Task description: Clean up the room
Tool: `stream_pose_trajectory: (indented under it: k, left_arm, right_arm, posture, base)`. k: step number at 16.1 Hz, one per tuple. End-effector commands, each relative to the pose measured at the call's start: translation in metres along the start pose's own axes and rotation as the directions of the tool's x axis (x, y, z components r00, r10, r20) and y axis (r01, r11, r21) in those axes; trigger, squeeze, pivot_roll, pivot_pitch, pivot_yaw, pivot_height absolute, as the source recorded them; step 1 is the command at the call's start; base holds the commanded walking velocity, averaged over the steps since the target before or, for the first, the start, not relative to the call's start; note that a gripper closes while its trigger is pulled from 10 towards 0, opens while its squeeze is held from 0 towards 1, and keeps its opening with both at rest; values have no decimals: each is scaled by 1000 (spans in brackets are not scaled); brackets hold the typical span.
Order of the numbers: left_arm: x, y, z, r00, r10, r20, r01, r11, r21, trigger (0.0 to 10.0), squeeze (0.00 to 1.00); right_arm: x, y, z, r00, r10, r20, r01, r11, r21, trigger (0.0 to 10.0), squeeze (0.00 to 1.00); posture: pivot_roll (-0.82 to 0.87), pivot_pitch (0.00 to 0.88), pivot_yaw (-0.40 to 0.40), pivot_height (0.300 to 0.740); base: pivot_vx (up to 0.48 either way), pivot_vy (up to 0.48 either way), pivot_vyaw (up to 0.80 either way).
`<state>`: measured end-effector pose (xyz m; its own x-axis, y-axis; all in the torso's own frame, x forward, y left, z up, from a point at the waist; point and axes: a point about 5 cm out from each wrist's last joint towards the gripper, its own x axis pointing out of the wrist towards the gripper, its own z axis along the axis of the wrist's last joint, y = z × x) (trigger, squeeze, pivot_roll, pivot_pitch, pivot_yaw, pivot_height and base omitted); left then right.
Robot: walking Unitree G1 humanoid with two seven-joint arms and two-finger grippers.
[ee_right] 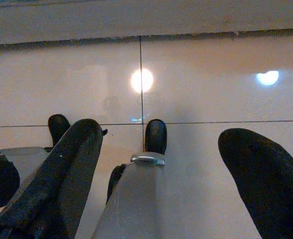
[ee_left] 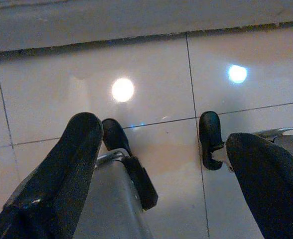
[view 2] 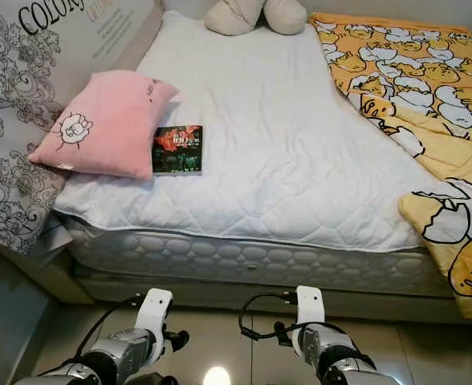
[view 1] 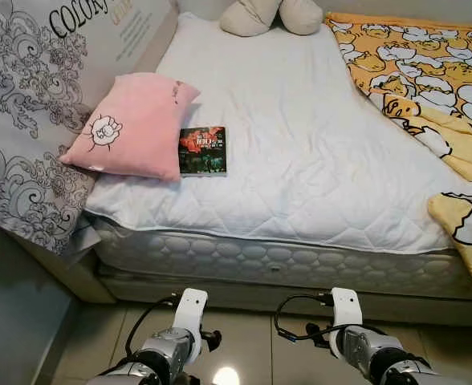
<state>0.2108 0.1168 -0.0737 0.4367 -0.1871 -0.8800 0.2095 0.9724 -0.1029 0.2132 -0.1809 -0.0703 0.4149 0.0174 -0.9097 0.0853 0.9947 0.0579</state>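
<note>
Grippers: my left gripper (ee_left: 151, 149) and right gripper (ee_right: 161, 159) hang low over the floor tiles (ee_left: 151, 64), both spread, empty.
Book (view 1: 202, 150): flat on the bed (view 1: 300, 144), touching the pink pillow (view 1: 132, 124).
Handling: likely light, stiff, slick cover.
Hold: pinch the free edge.

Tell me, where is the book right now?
The book lies flat on the white mattress, toward the robot's left in the head views, right beside the pink pillow and near the bed's front edge.
</note>
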Motion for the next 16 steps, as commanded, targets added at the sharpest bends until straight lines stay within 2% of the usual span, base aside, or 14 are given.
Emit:
stream_pose_trajectory:
  k: [1,6,8,10,13,14,15,16]
  left_arm:
    - [0,0,6,1000,3,15,-3,1000,2,10000,0]
    - [0,1,4,1000,3,9,-3,1000,5,10000,0]
    - [1,-10,4,1000,-10,10,10,1000,6,10000,0]
    - [1,-12,4,1000,-12,13,12,1000,5,10000,0]
    - [1,-10,13,998,-24,64,25,1000,-19,10000,0]
    - [-2,-4,29,990,-21,141,26,999,-30,10000,0]
    - [-3,-1,34,986,-19,165,25,999,-31,10000,0]
    - [-9,6,66,957,-29,288,35,999,-15,10000,0]
  right_arm:
    - [0,-1,0,1000,-2,-6,2,1000,-7,10000,0]
    - [0,0,-4,1000,0,-10,0,1000,0,10000,0]
    - [1,0,-6,1000,-3,-12,3,1000,6,10000,0]
    - [1,-1,-8,1000,-7,-10,7,1000,3,10000,0]
    - [1,0,-5,999,-7,42,7,1000,-1,10000,0]
    - [0,0,5,995,11,96,-9,1000,-21,10000,0]
    - [0,0,7,994,17,112,-16,1000,-18,10000,0]
    - [-3,-1,22,980,33,196,-27,999,-31,10000,0]
  posture:
    - [-118,0,-13,740]
    - [-118,0,-10,740]
    - [-119,0,-10,740]
    - [-115,0,-8,740]
    - [-108,0,-1,740]
    - [-103,0,3,740]
    - [-103,0,3,740]
    - [-92,0,8,740]
  base:
    - [0,0,0]
    - [0,0,0]
    - [0,0,0]
    - [0,0,0]
    - [0,0,0]
    - [0,0,0]
    - [0,0,0]
    - [0,0,0]
